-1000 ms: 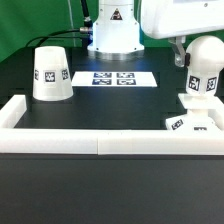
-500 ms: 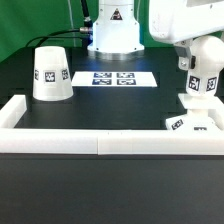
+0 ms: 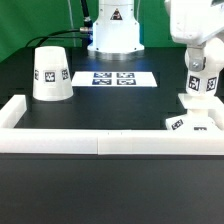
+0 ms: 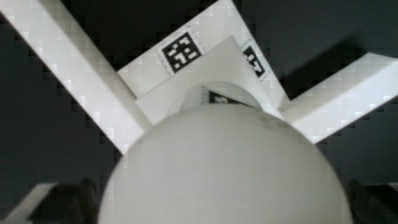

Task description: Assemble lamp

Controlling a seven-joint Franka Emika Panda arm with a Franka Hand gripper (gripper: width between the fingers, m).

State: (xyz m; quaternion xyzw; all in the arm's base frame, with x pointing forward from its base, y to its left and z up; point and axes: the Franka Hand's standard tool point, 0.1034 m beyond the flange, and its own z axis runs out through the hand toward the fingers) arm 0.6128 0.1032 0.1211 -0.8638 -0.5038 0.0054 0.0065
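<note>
Now poised over the bulb (image 3: 207,80) with the gripper (image 3: 199,62), at the exterior view's right, near edge. Seemingly stood upright on the base (image 3: 190,123), probably tucked against the wall strip (image 3: 100,142) for bracing. Fingers spread wide, cannot tell any hold. Counted: one bulb, one base, one shade (image 3: 50,73), far left, likely kept clear for last.

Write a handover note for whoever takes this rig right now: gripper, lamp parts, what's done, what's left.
Gripper: down around the bulb at the exterior view's right; cannot tell whether it is clamped.
Bulb: upright over the base, near the wall strip corner; cannot tell whether it is seated.
Shade: stands alone at the exterior view's left, not yet fitted.
Left: confirm the bulb is in the base, then probably fit the shade.
</note>
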